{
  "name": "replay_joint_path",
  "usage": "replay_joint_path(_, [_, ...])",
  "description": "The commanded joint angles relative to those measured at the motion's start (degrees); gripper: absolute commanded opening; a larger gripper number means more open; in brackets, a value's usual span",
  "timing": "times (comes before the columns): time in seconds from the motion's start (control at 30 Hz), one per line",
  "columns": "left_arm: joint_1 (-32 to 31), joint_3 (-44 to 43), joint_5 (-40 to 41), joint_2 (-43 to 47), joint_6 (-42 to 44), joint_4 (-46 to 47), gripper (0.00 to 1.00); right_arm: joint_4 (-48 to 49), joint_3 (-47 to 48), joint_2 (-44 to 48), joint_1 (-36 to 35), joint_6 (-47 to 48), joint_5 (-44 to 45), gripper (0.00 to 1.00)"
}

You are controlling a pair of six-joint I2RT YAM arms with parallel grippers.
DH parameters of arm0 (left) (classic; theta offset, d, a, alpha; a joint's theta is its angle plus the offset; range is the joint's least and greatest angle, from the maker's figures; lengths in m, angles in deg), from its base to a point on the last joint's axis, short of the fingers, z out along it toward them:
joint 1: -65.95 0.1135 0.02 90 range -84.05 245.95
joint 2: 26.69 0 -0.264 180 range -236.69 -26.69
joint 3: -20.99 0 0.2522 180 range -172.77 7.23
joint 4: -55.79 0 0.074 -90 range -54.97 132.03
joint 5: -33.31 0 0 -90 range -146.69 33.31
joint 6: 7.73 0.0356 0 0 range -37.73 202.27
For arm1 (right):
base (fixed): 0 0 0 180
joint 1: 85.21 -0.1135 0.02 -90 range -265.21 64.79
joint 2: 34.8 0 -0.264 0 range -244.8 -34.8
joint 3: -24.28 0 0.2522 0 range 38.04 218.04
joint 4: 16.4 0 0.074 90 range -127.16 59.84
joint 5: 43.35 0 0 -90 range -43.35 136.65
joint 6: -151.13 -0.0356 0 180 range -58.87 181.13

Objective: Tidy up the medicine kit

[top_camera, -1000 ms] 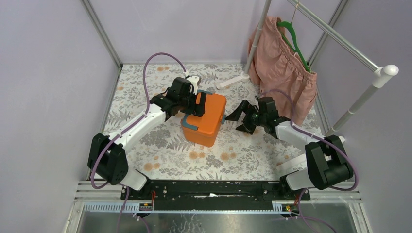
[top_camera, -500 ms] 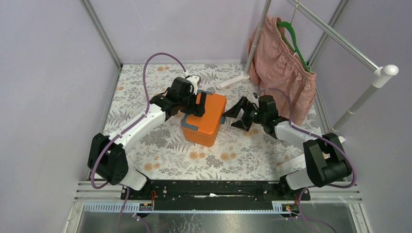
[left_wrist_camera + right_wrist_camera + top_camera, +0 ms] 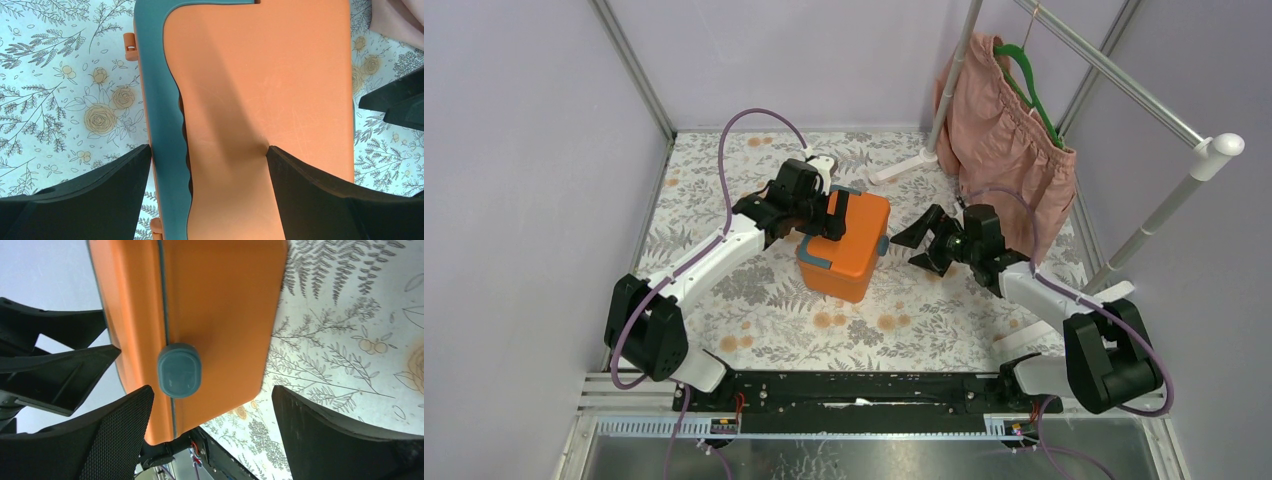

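The medicine kit point(image 3: 852, 250), an orange box with teal trim, stands shut on the floral cloth. My left gripper point(image 3: 829, 222) is open over its far left edge. In the left wrist view point(image 3: 209, 150) one finger point(image 3: 100, 195) hangs outside the teal edge strip point(image 3: 160, 100) and the other point(image 3: 320, 200) is over the orange lid point(image 3: 260, 75). My right gripper point(image 3: 914, 243) is open and empty just right of the kit, not touching it. In the right wrist view point(image 3: 212, 390) it faces the box's side point(image 3: 220, 300) and a teal latch point(image 3: 179, 370).
A pink garment point(image 3: 1009, 140) on a green hanger point(image 3: 1024, 70) hangs from a metal rack at the back right, close behind the right arm. The rack's pole point(image 3: 954, 80) and foot point(image 3: 904, 165) stand behind the kit. Lilac walls enclose the table.
My right gripper rose slightly just right of the kit as its arm shifted. The left arm and the kit have not moved.
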Motion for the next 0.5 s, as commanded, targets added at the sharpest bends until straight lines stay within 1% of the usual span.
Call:
replay_joint_path(0.0, [-0.28,2.16,-0.27,-1.66,1.99,-4.11,0.92,-2.21,-1.35,0.65,-0.31,-1.13,2.76,0.98])
replay_joint_path(0.33, [-0.28,2.0,-0.85,-1.95,1.99,-4.04,0.92,2.18,0.01,-5.29,-0.31,-2.04,-1.82,0.98])
replay_joint_path(0.47, [-0.24,1.96,-0.87,-1.94,1.95,-4.05,0.92,2.37,1.19,-6.76,-0.27,-2.15,-1.99,0.98])
